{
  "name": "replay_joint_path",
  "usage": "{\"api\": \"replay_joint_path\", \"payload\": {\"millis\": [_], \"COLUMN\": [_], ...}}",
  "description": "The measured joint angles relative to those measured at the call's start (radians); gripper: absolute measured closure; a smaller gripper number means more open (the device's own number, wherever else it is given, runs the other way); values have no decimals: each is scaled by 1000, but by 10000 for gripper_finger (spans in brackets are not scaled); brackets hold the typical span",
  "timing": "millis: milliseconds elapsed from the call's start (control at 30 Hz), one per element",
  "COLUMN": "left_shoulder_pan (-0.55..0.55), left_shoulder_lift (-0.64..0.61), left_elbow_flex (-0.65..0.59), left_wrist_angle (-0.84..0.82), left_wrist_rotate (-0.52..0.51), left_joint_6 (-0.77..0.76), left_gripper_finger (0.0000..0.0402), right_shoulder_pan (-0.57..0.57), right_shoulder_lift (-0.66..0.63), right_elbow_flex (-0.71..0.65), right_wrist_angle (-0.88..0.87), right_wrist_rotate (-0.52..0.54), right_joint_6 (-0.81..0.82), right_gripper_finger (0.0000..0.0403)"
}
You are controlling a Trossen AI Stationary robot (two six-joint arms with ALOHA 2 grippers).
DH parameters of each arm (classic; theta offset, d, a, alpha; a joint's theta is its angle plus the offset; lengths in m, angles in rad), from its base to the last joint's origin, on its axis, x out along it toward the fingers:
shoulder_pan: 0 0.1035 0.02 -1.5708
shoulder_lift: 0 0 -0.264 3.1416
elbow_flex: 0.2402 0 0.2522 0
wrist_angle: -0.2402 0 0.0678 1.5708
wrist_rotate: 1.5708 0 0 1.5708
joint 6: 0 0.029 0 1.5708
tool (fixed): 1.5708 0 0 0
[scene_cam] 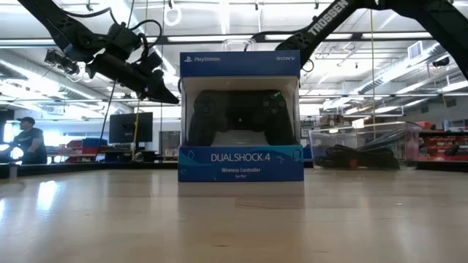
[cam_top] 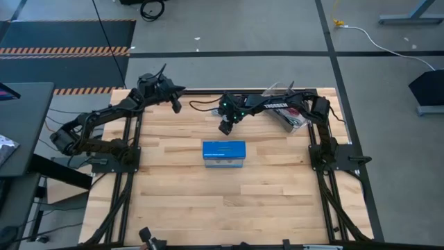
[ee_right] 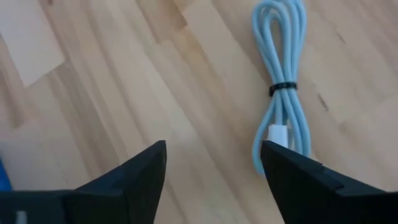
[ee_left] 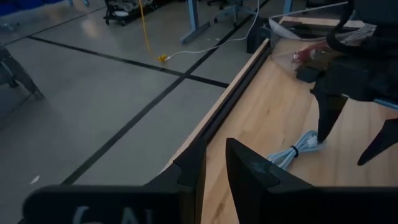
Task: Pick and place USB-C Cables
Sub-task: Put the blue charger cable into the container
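Note:
A pale blue-white USB-C cable bundle (ee_right: 283, 93), tied at its middle with a black band, lies flat on the wooden table; it also shows in the left wrist view (ee_left: 295, 152). My right gripper (ee_right: 213, 163) (cam_top: 225, 127) hovers open just above the table, and the bundle lies beside one fingertip, not between the two. More cables, dark and red (cam_top: 295, 117), lie in the clear bin (cam_top: 277, 94) at the far right. My left gripper (ee_left: 214, 155) (cam_top: 175, 104) waits raised near the far left edge, its fingers a narrow gap apart.
A blue DualShock 4 box (cam_top: 223, 153) stands upright mid-table, just nearer than my right gripper, and hides it in the low view (scene_cam: 241, 117). The table's raised far edge (ee_left: 230, 99) runs close behind the cable. Bare wood (cam_top: 222, 201) lies nearer than the box.

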Motion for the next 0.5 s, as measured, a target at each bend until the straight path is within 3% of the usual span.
{"api": "replay_joint_path", "payload": {"millis": [367,500], "left_shoulder_pan": [0,0], "left_shoulder_lift": [-2,-2], "left_elbow_flex": [0,0], "left_wrist_angle": [-1,-1], "left_wrist_rotate": [45,45], "left_joint_6": [0,0], "left_gripper_finger": [333,333], "right_shoulder_pan": [-7,-9], "right_shoulder_lift": [-21,-21], "right_elbow_flex": [62,100], "right_wrist_angle": [-51,-118], "right_wrist_rotate": [13,86], "right_joint_6": [-32,-101], "right_gripper_finger": [141,147]}}
